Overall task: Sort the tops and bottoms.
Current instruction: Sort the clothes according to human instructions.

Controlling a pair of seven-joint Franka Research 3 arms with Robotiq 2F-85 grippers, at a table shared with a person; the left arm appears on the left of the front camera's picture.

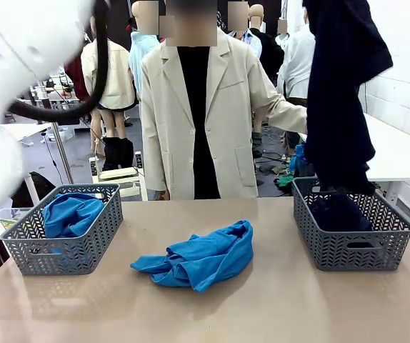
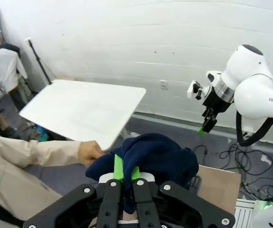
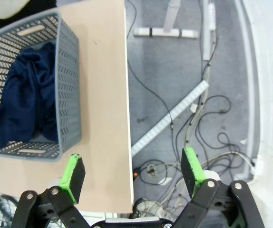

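Left fingers: on my left wrist camera the left gripper (image 2: 126,170) is pressed shut. Its green pads (image 2: 119,166) pinch a fold of a dark navy held bottom (image 2: 155,156), which bunches up over the fingertips.
Right fingers: the right gripper (image 3: 132,167) stands spread wide with nothing between its pads. It hangs above the table's edge beside the right basket and touches nothing.
Right basket: a grey woven-pattern right basket (image 1: 355,250) sits at my right end of the table. A second navy garment, the basket bottom (image 1: 337,213), lies crumpled inside and covers most of the floor of it.
Held bottom, front camera: it hangs long and limp from above the picture's top edge, directly over the right basket. Its lower end is down at the basket's mouth. I cannot tell whether it touches the garment inside.
Left basket: a matching grey left basket (image 1: 19,246) sits at my left end. It holds a bright blue basket top (image 1: 69,214), bunched up and rising a little above the rim.
Table middle: a loose top (image 1: 201,259), the same bright blue, lies crumpled on the tan table (image 1: 283,307) between the two baskets, touching neither.
Person: a person in a cream coat (image 1: 212,121) stands at the far side. On my left wrist camera one hand (image 2: 90,152) is just beside the held bottom. I cannot tell whether it touches the cloth.
Left arm: a white blurred left arm (image 1: 12,86) crosses the front picture's upper left.
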